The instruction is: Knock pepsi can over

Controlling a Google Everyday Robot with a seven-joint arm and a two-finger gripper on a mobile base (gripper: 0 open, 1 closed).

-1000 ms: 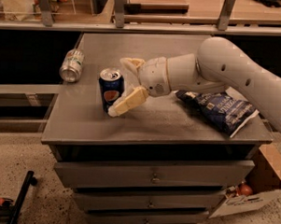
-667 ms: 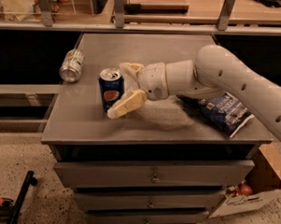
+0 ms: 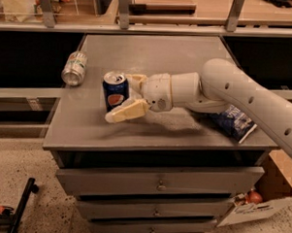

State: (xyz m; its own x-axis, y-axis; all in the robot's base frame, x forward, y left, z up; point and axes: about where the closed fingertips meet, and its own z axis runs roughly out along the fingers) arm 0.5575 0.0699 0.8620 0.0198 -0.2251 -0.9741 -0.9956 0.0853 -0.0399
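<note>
Pepsi can (image 3: 115, 90) upright on the surface (image 3: 168, 54), between the spread fingers of the hand (image 3: 121, 99).

The hand reaches in from 3 o'clock of the Pepsi can, its fingers apart: one finger (image 3: 127, 111) lies low across the can's 5 o'clock side, at its base, and the other shows at about 2 o'clock, by the rim. Whether either one touches the can I cannot tell. A silver can (image 3: 74, 68) lies on its side at 10 o'clock, near the surface's edge. A blue bag (image 3: 231, 123) lies at 3 o'clock, partly under the arm (image 3: 253, 96).
</note>
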